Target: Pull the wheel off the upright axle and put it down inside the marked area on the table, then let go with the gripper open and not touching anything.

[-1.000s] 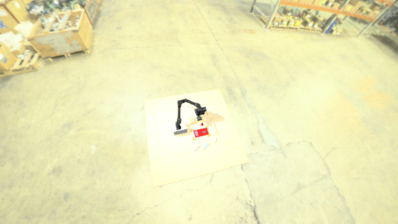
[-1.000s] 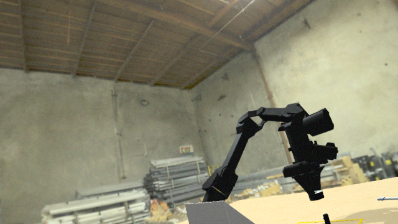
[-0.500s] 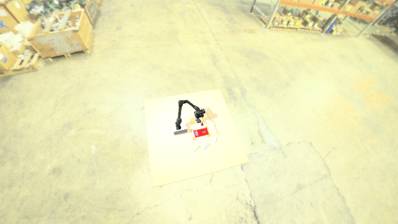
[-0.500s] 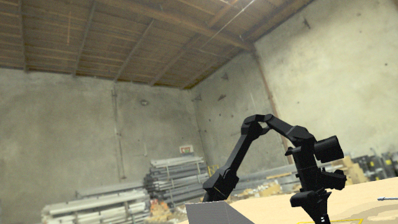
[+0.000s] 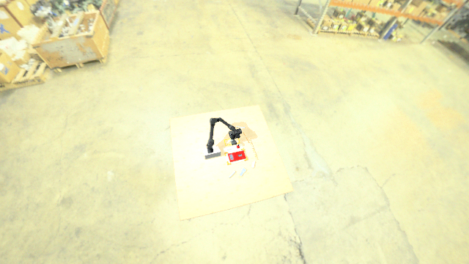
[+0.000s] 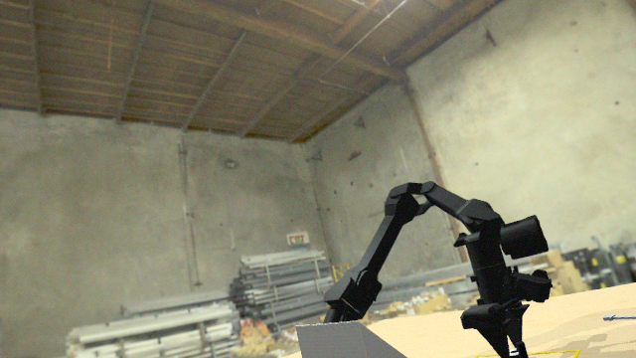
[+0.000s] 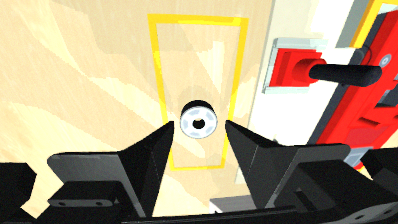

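Note:
The wheel (image 7: 198,133), white-faced with a dark side, sits within the yellow outline of the marked area (image 7: 200,20) in the wrist view, near its lower end. My gripper (image 7: 200,123) (image 5: 234,142) is open around the wheel, with a gap to each fingertip. In the exterior view the fingertips are low, by the marked area (image 6: 561,353), and cut off by the frame's lower edge. Whether the wheel rests fully on the table is hard to tell. The black axle (image 7: 345,74) stands bare on its red base (image 7: 281,68), right of the marked area.
A red panel (image 7: 360,107) (image 5: 240,156) with yellow corner pieces lies beyond the axle. A pale board (image 7: 256,107) runs beside the marked area. A grey block (image 5: 212,155) (image 6: 330,343) stands by the arm's base. Small pale parts (image 5: 242,171) lie beyond the panel.

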You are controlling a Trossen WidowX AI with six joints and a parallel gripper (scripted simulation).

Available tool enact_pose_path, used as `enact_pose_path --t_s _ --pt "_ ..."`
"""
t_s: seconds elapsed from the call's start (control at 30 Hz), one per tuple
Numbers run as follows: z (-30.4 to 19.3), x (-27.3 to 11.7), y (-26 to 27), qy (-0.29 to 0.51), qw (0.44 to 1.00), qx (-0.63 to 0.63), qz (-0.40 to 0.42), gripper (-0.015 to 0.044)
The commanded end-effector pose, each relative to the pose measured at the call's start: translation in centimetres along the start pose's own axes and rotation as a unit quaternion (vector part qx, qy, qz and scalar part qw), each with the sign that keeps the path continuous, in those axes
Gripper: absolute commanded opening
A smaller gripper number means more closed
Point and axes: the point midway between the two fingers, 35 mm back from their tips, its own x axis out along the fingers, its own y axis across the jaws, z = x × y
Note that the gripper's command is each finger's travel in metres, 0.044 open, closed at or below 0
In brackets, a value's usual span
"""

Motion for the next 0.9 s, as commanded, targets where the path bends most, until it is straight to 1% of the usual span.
enact_pose_path --t_s 0.0,0.1,0.2,0.23,0.37,0.4,0.57,0.87 --pt "0.4 -2.2 0.1 -0.005 1.0 -0.003 0.0 0.03" --pt "0.3 -4.8 0.1 -0.005 1.0 -0.001 0.001 0.03" --pt "0.2 -5.5 0.1 -0.005 1.0 0.0 0.002 0.03" --pt "0.1 -4.7 -0.3 -0.006 1.0 0.005 -0.001 0.0326" --pt "-2.7 -7.1 -2.1 -0.005 1.0 0.004 -0.005 0.0431" --pt "-3.7 -7.7 -2.6 -0.005 1.0 0.004 -0.006 0.044" --pt "-7.9 -9.9 -3.9 -0.002 1.0 0.002 -0.001 0.044" --pt "-8.0 -10.0 -4.0 -0.002 1.0 0.002 -0.001 0.044"
